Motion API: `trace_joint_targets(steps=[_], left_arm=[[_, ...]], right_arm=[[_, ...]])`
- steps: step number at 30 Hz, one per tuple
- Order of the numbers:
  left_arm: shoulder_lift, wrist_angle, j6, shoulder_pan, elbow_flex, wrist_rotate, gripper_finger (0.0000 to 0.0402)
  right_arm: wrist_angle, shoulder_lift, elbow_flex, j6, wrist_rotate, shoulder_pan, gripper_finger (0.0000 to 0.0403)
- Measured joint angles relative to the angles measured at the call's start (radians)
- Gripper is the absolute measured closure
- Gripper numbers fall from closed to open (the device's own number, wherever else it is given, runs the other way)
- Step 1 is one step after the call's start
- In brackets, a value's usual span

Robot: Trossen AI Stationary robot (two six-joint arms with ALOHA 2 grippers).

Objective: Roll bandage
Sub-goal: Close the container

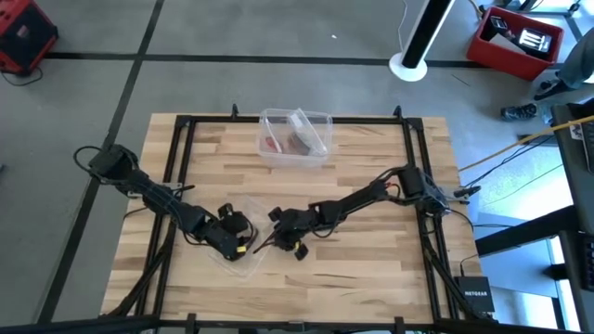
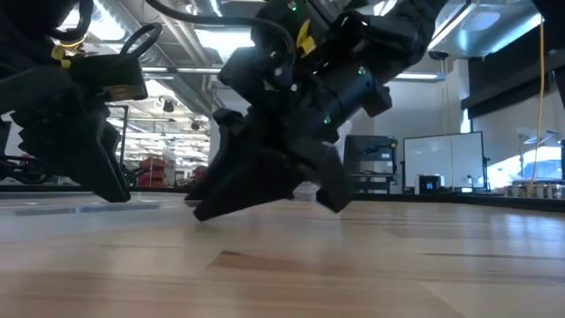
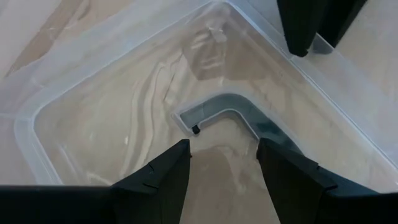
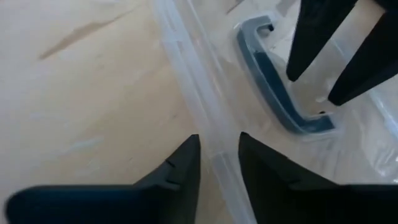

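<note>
Clear plastic lid (image 3: 124, 112) lay under both grippers: left gripper (image 3: 224, 155) spread over its handle (image 3: 230, 109), right gripper (image 4: 219, 163) closing around its rim (image 4: 186, 74).

The red bandage (image 1: 272, 144) lies, seemingly bunched, inside the clear box (image 1: 320, 119).

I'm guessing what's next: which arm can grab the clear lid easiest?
Probably right: the right gripper straddles the lid at its rim. The left gripper hovers open over its handle.
</note>
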Motion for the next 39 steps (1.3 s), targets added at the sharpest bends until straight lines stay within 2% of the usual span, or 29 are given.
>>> trace_joint_targets(steps=[8, 10, 14, 19, 23, 28, 35, 39], left_arm=[[0.001, 0.046, 0.081, 0.0, -0.003, 0.006, 0.0218], [0.002, 0.046, 0.106, 0.0, 0.0, 0.001, 0.0218], [-0.009, -0.02, 0.167, 0.001, 0.058, 0.014, 0.0218], [-0.067, -0.238, 0.25, -0.025, 0.222, 0.013, 0.0218], [-0.102, -0.403, 0.327, -0.07, 0.376, -0.067, 0.0218], [-0.107, -0.491, 0.426, -0.155, 0.5, -0.195, 0.0218], [-0.105, -0.456, 0.545, -0.257, 0.536, -0.429, 0.0218], [-0.103, -0.454, 0.618, -0.261, 0.536, -0.471, 0.0218]], right_arm=[[0.033, 0.034, 0.002, -0.009, 0.023, 0.002, 0.0365], [0.016, 0.034, 0.002, 0.037, 0.017, 0.002, 0.0387], [-0.071, -0.007, 0.002, 0.262, 0.032, 0.015, 0.039], [-0.283, -0.133, -0.008, 0.566, 0.056, 0.034, 0.0398], [-0.406, -0.255, -0.006, 0.687, 0.049, 0.049, 0.0398], [-0.508, -0.373, -0.006, 0.766, 0.009, 0.052, 0.04], [-0.559, -0.536, -0.005, 0.86, -0.009, 0.053, 0.0401], [-0.545, -0.583, -0.004, 0.909, -0.007, 0.053, 0.0401]])
